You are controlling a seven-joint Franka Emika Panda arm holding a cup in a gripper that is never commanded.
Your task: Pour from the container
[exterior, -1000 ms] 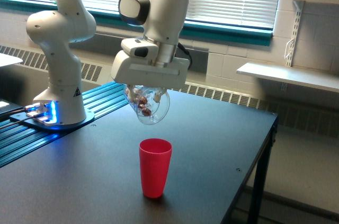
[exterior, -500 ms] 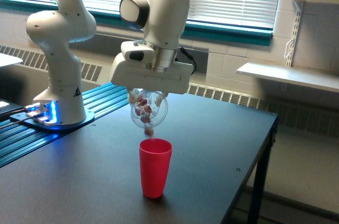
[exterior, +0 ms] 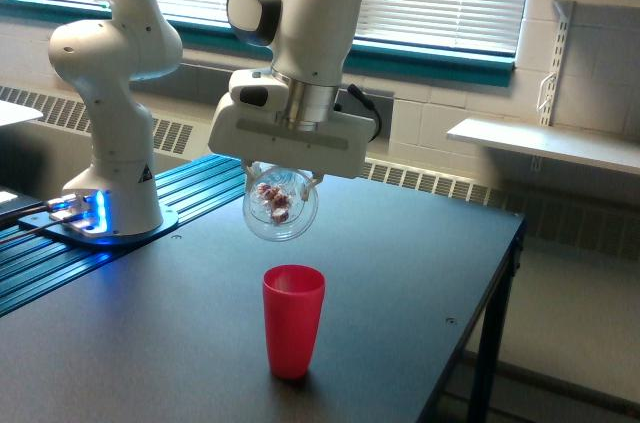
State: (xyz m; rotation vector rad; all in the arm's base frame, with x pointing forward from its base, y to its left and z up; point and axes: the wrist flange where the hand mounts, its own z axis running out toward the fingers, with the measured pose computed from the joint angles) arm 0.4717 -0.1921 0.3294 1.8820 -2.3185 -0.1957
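Gripping the clear jar (exterior: pixel 281 207) in my claw (exterior: pixel 282 183), I hold it tipped above the table (exterior: pixel 400 273), small reddish pieces inside; the red cup (exterior: pixel 293 318) stands directly below it, apart.

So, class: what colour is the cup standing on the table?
Red, opaque: the cup shows plainly in the exterior view, upright on the dark table.

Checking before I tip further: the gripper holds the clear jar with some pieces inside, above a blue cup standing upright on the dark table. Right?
Not quite: the cup is red, not blue, as the exterior view shows. The rest stands: the gripper holds the clear jar with some pieces inside, above the cup standing upright on the dark table.
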